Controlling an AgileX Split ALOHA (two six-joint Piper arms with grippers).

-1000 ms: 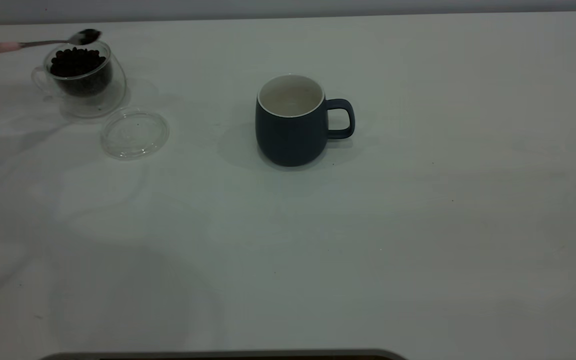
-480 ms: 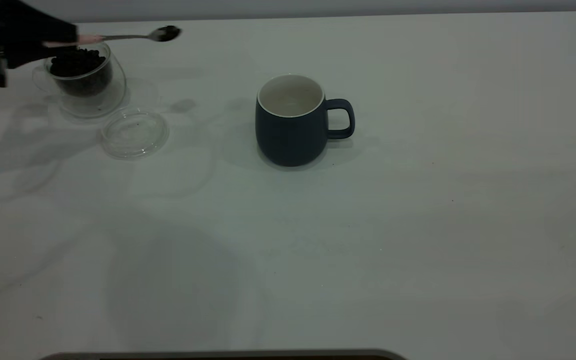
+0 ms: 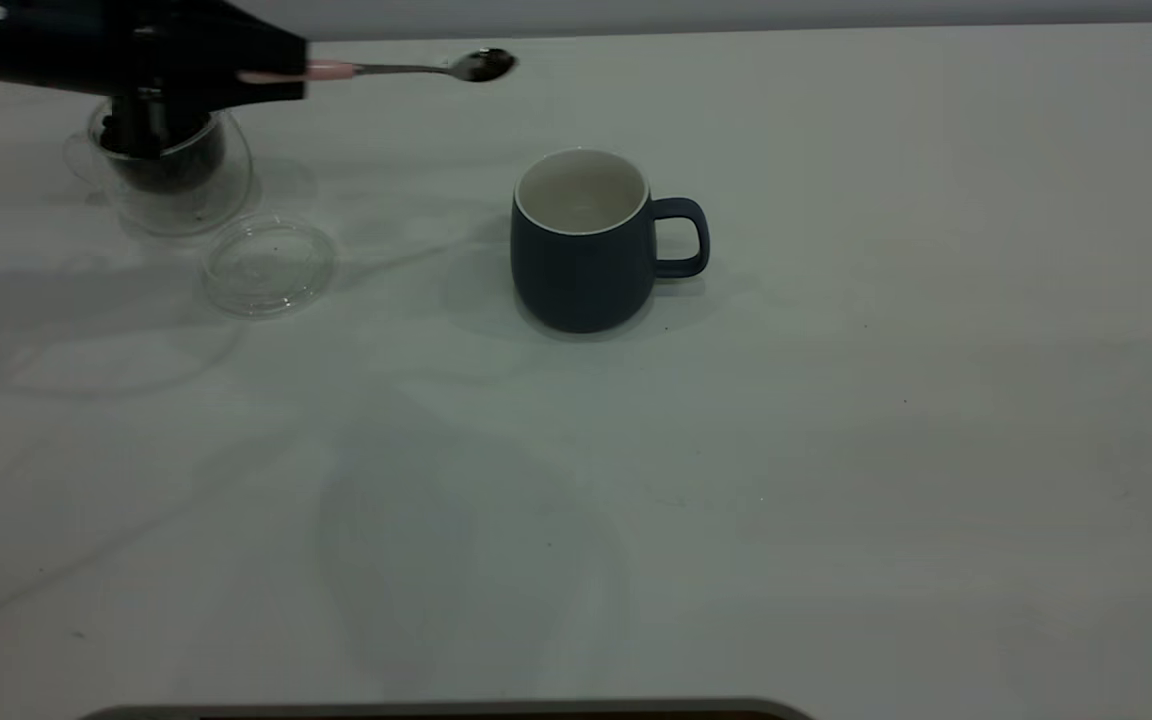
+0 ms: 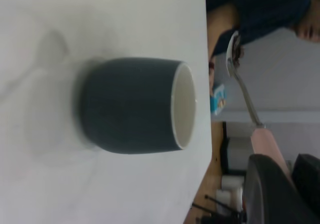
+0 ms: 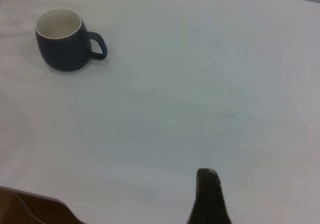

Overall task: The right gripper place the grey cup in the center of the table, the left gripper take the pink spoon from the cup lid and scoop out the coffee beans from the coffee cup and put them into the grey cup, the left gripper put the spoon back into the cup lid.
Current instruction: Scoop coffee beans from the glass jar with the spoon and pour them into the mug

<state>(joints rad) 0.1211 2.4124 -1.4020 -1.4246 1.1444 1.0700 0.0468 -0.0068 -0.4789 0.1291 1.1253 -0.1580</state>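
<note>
At ten o'clock our left gripper [image 3: 281, 75] was clamped on the pink spoon [image 3: 406, 69], level above the table [image 3: 836, 450]. The grey cup [image 3: 581, 245] sat centre, at twelve o'clock. We judged a tilt could spill beans short of it.

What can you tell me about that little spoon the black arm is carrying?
The pink spoon is a small teaspoon with a shiny metal bowl and neck and a pale pink handle. The left gripper holds it by the handle, roughly level in the air, with the bowl pointing toward the grey cup but not yet over it. Something dark sits in the bowl, probably coffee beans. It touches nothing but the gripper.
</note>
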